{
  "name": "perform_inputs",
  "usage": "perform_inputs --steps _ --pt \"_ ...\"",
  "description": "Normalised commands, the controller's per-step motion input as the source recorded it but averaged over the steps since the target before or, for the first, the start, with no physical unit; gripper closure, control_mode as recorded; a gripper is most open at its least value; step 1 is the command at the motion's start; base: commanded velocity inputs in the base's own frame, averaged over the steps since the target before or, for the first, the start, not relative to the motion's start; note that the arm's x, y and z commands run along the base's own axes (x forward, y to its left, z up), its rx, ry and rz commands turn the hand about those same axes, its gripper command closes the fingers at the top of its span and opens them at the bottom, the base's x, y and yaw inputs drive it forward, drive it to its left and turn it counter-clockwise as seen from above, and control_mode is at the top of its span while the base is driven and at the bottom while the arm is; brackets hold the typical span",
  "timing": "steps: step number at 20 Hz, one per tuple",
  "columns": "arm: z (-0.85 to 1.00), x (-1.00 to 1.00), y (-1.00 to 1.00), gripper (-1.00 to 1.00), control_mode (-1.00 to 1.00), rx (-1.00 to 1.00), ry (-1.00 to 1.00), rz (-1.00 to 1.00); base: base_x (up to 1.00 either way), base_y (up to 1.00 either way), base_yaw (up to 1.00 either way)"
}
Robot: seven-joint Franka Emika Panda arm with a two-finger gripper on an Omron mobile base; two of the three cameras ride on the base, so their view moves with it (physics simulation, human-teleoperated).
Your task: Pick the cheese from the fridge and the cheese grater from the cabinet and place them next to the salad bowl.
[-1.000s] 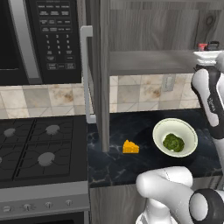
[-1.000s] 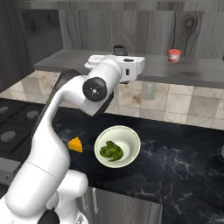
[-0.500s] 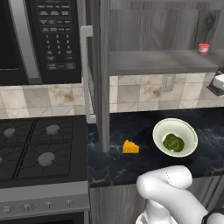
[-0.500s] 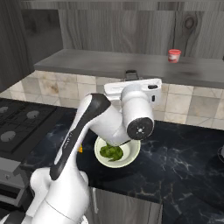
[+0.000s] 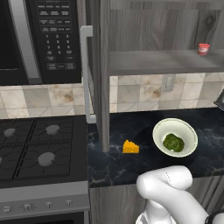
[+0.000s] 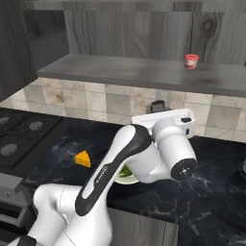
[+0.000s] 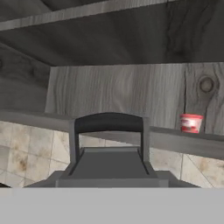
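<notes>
My gripper (image 6: 158,112) is shut on the cheese grater (image 7: 109,151), a dark-grey tapered slab that stands up from the hand (image 6: 157,105), to the right of and above the salad bowl (image 5: 160,130). The cream bowl holds greens, and my arm covers most of it in the right base view. The yellow-orange cheese (image 5: 130,147) (image 6: 82,158) lies on the dark counter, left of the bowl. The cabinet (image 5: 162,61) stands open above, its shelf (image 7: 175,138) in front of the hand. The fridge is out of view.
A red-and-white cup (image 5: 203,48) (image 6: 191,61) (image 7: 190,123) stands on the cabinet shelf. The open cabinet door (image 5: 99,74) with its silver handle (image 5: 86,74) juts out beside the black microwave (image 5: 39,39). A stove (image 5: 35,148) lies left of the counter.
The arm has swung right and down from shelf height, carrying the grater. The hand has left the left base view except for a dark tip at its right edge.
</notes>
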Motion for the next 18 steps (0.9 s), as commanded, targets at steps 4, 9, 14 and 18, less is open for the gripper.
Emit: perform_inputs --steps 4,9,14,18 --pt "-0.56 0.0 -0.18 1.0 -1.0 -0.04 0.09 0.03 0.0 0.0 0.0" --pt "-0.52 0.08 -0.2 1.0 -1.0 -0.01 0.02 0.0 0.0 0.0 0.0" --pt "-0.6 0.12 -0.11 1.0 -1.0 -0.01 0.01 0.0 0.0 0.0 0.0" --pt "-0.64 0.15 -0.05 1.0 -1.0 -0.01 0.02 0.0 0.0 0.0 0.0"
